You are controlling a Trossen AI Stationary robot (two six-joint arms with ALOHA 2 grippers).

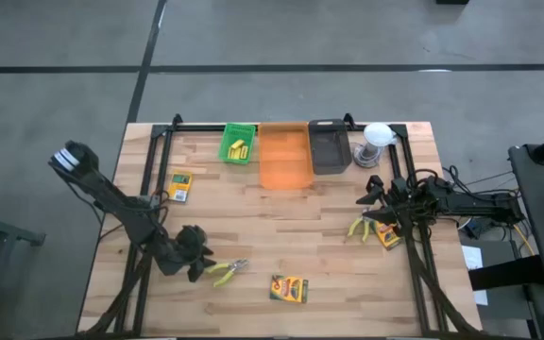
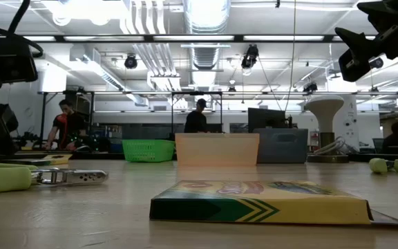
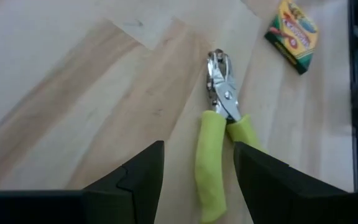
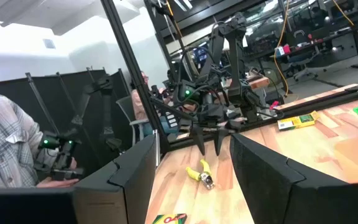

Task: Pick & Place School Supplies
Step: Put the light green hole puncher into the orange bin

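Note:
A plier-like tool [image 3: 219, 134] with yellow-green handles and metal jaws lies flat on the wooden table [image 1: 253, 217], near its front left. It also shows in the high view [image 1: 227, 271]. My left gripper [image 3: 197, 180] is open just over the tool's handle end, one finger on each side of the handles. In the high view my left gripper [image 1: 199, 264] sits beside the tool. A crayon box [image 1: 289, 289] lies near the front edge. My right gripper [image 1: 366, 196] is open and empty, held above the table at the right. Below it lie a second tool [image 1: 358, 228] and a crayon box [image 1: 388, 235].
At the far edge stand a green tray [image 1: 238, 144] with yellow blocks, an orange tray [image 1: 284, 156], a black tray [image 1: 329, 146] and a white round object [image 1: 376, 142]. Another crayon box [image 1: 180, 186] lies at the left. People show in the room behind.

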